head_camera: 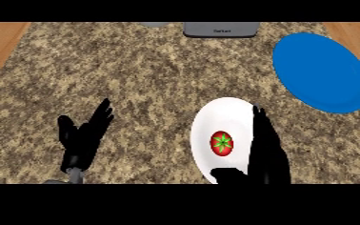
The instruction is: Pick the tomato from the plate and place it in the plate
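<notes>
Item: tomato (222, 143), red, green star-shaped stem up, lying on the white plate (211, 119) at near right. Our right hand (267, 157) stands just right of it, fingers straight, thumb reaching under toward the near rim, holding nothing; the tomato lies to its left. Blue plate (316, 71), far right, is the likely destination. Left hand (84, 136) rests open, near left.

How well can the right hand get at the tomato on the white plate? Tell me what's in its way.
Probably yes. The right hand is open beside the tomato, over the white plate's right rim, and nothing lies between them.
</notes>
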Robot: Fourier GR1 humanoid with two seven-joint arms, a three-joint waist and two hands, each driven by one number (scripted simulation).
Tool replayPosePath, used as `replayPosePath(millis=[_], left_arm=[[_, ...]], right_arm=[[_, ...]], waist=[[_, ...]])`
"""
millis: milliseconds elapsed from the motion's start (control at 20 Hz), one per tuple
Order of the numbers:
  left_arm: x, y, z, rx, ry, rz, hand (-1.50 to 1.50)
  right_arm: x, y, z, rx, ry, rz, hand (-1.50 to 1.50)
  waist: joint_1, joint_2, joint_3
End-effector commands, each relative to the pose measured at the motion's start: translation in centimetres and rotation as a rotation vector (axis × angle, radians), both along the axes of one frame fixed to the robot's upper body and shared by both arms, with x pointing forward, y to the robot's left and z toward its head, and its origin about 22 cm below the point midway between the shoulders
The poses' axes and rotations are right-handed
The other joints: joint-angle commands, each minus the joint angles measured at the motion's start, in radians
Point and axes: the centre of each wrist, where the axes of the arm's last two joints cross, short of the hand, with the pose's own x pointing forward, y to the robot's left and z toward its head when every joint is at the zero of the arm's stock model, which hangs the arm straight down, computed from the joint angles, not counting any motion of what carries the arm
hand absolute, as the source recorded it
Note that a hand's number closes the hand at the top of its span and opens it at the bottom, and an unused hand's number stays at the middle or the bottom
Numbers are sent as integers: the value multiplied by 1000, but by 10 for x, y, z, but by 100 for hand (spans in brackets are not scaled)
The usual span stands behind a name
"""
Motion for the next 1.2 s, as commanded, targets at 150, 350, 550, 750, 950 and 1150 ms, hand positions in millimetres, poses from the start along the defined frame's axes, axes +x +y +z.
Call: replayPosePath(millis=[150,350,550,750,950,1150], left_arm=[[-1,5,-3,-2,15,17,0],[-1,-26,-8,-10,27,-3,0],[1,10,-1,5,6,14,0],[8,5,7,13,-2,15,0],[-7,-6,-1,-2,11,9,0],[-5,-3,-19,18,-2,19,0]], right_arm=[[7,11,-2,20,62,-29,-150],[19,35,-16,-43,94,-76,-150],[19,26,-34,-89,160,-94,-150],[29,29,-20,-112,175,-121,-150],[22,16,-46,-71,180,-81,-150],[43,17,-66,-67,207,-76,-150]], waist=[[-6,0,0],[-3,0,0],[-3,0,0],[-2,0,0],[-6,-1,0],[-4,1,0]])
